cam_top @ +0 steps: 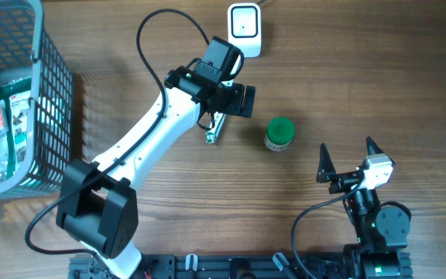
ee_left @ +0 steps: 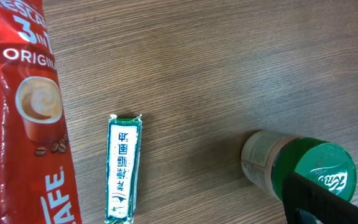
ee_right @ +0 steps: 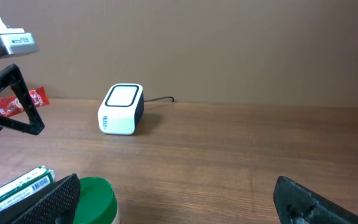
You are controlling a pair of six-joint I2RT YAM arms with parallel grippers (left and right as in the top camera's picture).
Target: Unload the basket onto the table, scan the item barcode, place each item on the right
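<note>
A white barcode scanner [cam_top: 245,28] with a cable sits at the back of the table, and it also shows in the right wrist view [ee_right: 122,109]. A small green-and-white stick pack [ee_left: 124,168] lies flat between a red coffee sachet [ee_left: 23,118] and a green-lidded jar [ee_left: 300,168]. From overhead the pack [cam_top: 214,132] and the jar [cam_top: 279,133] show, while the arm hides the sachet. My left gripper [cam_top: 242,101] hovers open above them, with the sachet resting against one finger. Near the front, my right gripper [cam_top: 351,159] stands open and empty, right of the jar [ee_right: 95,199].
A grey wire basket [cam_top: 56,93] with several packaged goods stands at the left edge. The scanner's cable runs off the back. Bare wood lies between the jar and the scanner, and to the right of the right arm.
</note>
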